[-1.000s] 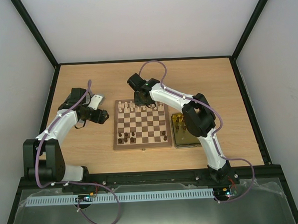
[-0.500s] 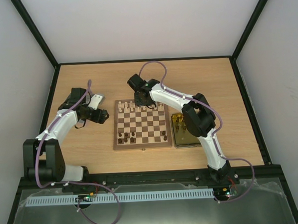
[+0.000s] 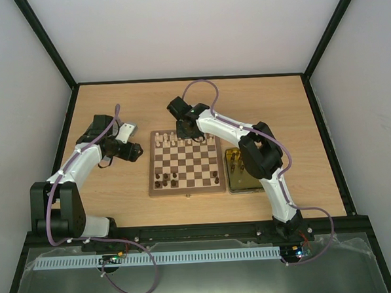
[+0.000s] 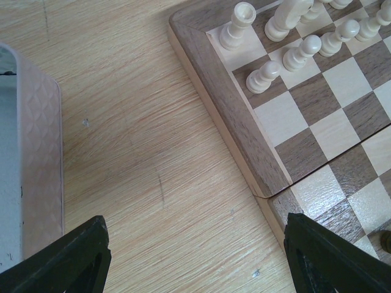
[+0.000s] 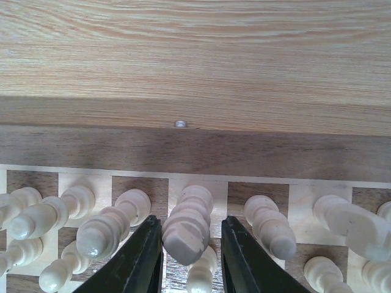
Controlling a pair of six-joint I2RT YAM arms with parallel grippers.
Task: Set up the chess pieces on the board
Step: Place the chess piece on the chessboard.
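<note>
From overhead, almost nothing has moved in the last second. On the bench [image 3: 278, 103] both arms sit where they were, and the board [image 3: 187, 190] has not shifted.

The right claw [image 5: 186, 244] is down at the far back rank, a finger on either side of a pale piece [image 5: 186, 229] standing in that row. One finger looks flush against the piece and a thin dark gap shows at the other. You cannot tell whether it is pinching or has let go (my guess is a release under way). If so, one more pale piece is home.

The pale ranks [image 3: 182, 142] look well filled, while the near side holds only a handful of dark pieces [image 3: 166, 181]. More stand in the yellow-lined tin [image 3: 244, 183] just right of the board, so I judge most of the remaining work to be dark pieces.

Your left claw [image 4: 195, 256] is released, wide and empty. It hovers over bare bench between the tin lid [image 4: 36, 165] and the board's left edge.

Several things are hidden:
- The right wrist covers part of the back rank from above.
- The pale piece's own body hides part of its base in the wrist view, so you can't confirm it sits squarely on its check.
- The tin's contents are too small to count or sort.
- Piece types are hard to make out from overhead.
</note>
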